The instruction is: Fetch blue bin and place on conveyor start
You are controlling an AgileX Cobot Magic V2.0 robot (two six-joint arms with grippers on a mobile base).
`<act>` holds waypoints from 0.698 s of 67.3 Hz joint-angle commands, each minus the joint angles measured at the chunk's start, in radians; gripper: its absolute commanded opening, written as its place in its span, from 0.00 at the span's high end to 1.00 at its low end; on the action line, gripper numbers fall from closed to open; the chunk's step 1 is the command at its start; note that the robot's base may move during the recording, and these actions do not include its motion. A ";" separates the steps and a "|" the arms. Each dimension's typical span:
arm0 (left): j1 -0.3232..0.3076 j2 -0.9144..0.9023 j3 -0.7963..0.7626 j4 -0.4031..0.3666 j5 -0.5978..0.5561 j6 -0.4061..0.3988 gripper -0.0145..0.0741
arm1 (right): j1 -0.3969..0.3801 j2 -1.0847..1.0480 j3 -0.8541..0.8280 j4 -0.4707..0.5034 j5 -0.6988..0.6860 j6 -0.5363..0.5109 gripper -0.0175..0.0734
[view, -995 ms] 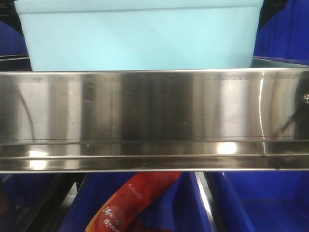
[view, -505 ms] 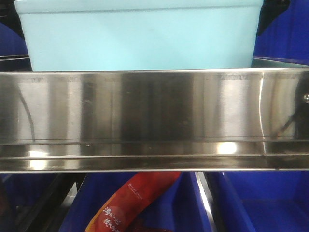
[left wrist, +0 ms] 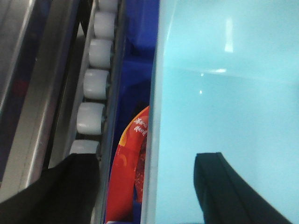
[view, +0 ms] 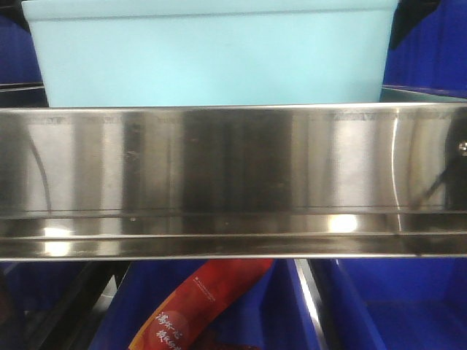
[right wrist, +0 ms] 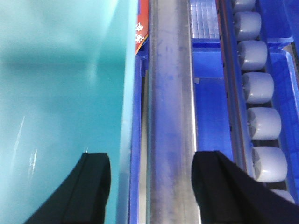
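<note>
Left end effector (left wrist: 145, 161) is spread wide astride the left wall of the blue bin (left wrist: 224, 93), with one finger inside and one outside, near a red packet (left wrist: 127, 168). The bin sits just behind the steel rail (view: 233, 175). Right end effector (right wrist: 150, 158) straddles its right wall, equally wide.

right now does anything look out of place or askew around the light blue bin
Only a red packet lying slanted in the dark blue bin under the steel rail. The pale blue bin sits level.
</note>
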 commanded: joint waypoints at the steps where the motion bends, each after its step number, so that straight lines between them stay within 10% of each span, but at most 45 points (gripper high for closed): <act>1: 0.002 -0.012 -0.009 0.008 0.013 -0.005 0.44 | -0.004 -0.016 -0.012 -0.007 -0.006 0.002 0.49; 47: 0.002 -0.012 -0.009 0.008 0.024 -0.005 0.44 | -0.004 -0.003 -0.039 0.013 0.015 0.002 0.49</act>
